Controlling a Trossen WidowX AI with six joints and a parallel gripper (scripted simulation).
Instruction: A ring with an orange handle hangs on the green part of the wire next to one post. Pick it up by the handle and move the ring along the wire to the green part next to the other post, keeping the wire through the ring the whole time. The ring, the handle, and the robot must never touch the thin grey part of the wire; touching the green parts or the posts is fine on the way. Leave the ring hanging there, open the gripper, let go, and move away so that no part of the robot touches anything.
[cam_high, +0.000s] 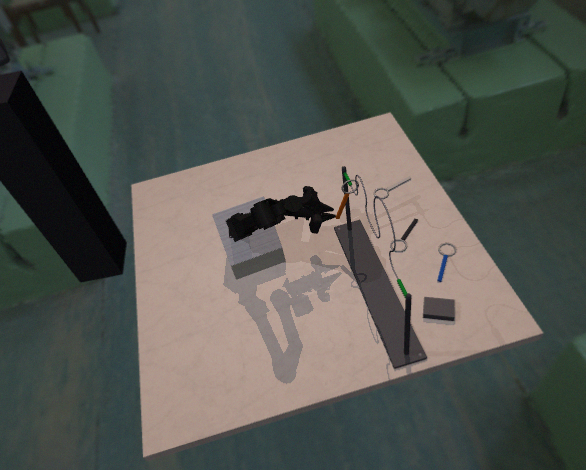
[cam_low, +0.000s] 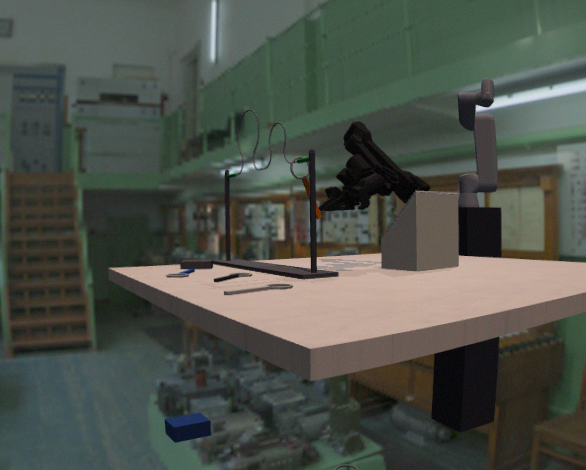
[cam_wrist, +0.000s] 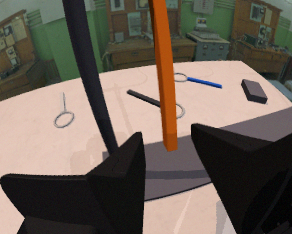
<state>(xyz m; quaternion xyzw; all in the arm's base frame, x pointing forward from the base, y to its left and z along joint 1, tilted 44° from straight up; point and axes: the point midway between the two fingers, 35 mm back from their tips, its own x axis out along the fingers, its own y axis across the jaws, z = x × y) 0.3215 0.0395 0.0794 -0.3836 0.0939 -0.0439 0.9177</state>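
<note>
The ring (cam_high: 342, 187) (cam_low: 290, 168) hangs around the wire at the green part (cam_high: 347, 178) (cam_low: 303, 160) beside the post (cam_high: 348, 215) (cam_low: 313, 230) (cam_wrist: 87, 65). Exact contact with the wire is too small to tell. Its orange handle (cam_high: 342, 206) (cam_low: 306, 186) (cam_wrist: 166, 90) slants down toward the arm. My gripper (cam_high: 333, 213) (cam_low: 322, 208) (cam_wrist: 167, 133) is open at the handle's lower end. In the wrist view the handle's end shows between the fingertips, with gaps on both sides. The other green part (cam_high: 402, 288) (cam_low: 232, 175) is beside the other post (cam_high: 407, 325) (cam_low: 227, 215).
The thin grey wire (cam_low: 248, 110) bends up and down between the posts. The dark base plate (cam_high: 375, 295) (cam_low: 270, 269) carries both posts. Beyond it lie a blue-handled ring (cam_high: 443, 268) (cam_wrist: 205, 82), a black-handled ring (cam_high: 410, 229), a grey-handled ring (cam_high: 400, 184) and a dark block (cam_high: 439, 308).
</note>
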